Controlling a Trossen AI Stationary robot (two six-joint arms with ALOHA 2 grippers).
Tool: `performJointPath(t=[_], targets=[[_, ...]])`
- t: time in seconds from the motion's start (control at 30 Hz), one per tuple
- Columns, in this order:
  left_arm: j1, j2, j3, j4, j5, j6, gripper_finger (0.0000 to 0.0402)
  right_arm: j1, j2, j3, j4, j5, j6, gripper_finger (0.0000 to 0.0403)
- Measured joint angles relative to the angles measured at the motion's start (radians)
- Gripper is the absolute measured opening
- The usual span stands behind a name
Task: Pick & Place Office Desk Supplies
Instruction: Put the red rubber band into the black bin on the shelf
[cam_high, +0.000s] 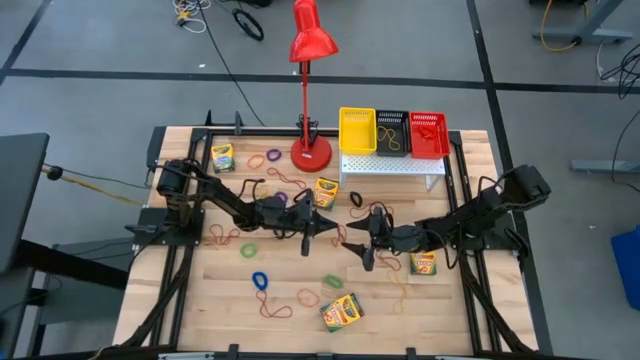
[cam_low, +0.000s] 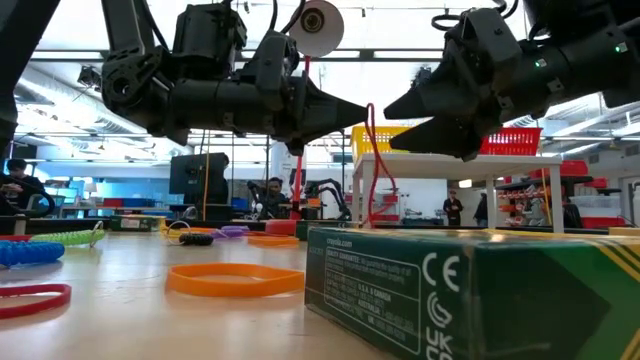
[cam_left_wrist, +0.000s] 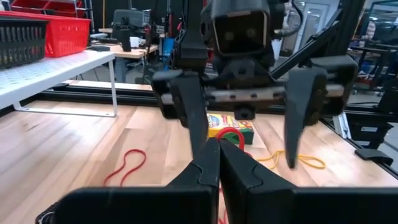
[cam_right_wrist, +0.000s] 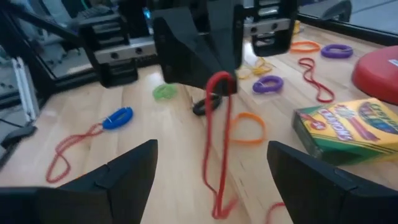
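My left gripper (cam_high: 333, 228) hovers over the table's middle, shut on a red rubber band (cam_right_wrist: 217, 143) that dangles from its tips. My right gripper (cam_high: 358, 247) faces it tip to tip, open, one finger on either side of the band (cam_low: 370, 165) without touching it. Crayon boxes lie flat on the table: one near the front (cam_high: 342, 312), one under the right arm (cam_high: 423, 263), one by the lamp base (cam_high: 326, 190), one at the far left (cam_high: 222, 156). Loose bands lie scattered, among them blue (cam_high: 260, 280) and green (cam_high: 333, 281). My left gripper (cam_right_wrist: 211, 65) pinches the red band's top end (cam_right_wrist: 219, 82) between its two fingertips, fingers roughly level and pointing toward the table's right. The loop hangs slack and long below them; its lower end (cam_right_wrist: 217, 206) reaches down to about the tabletop.
A white perforated stand (cam_high: 392, 166) at the far edge carries yellow (cam_high: 357, 130), black (cam_high: 392, 132) and red (cam_high: 428, 135) bins. A tall red desk lamp (cam_high: 311, 152) stands left of it. Orange (cam_right_wrist: 247, 129) and purple (cam_right_wrist: 268, 83) bands lie around the grippers.
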Motion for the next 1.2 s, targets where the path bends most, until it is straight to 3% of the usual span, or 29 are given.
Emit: performJointPath(t=[0.17,0.53,0.67,0.93,1.2], targets=[[0.000,0.000,0.000,0.003,-0.002,0.001,0.0005,-0.001,0.079,0.002,0.082,-0.017,-0.007,0.0314],[0.000,0.000,0.000,0.003,-0.007,0.001,0.0005,-0.035,0.191,0.086,0.088,-0.013,-0.049,0.0298],[0.000,0.000,0.000,0.003,-0.007,0.013,0.0005,-0.045,0.192,0.095,0.080,-0.009,-0.058,0.0236],[-0.001,0.000,0.001,0.044,-0.007,-0.006,0.0038,-0.018,0.190,0.095,0.080,0.013,-0.118,0.0018],[-0.001,-0.026,-0.020,0.031,0.017,-0.026,0.0109,0.027,0.189,0.095,0.075,0.068,-0.144,0.0007]])
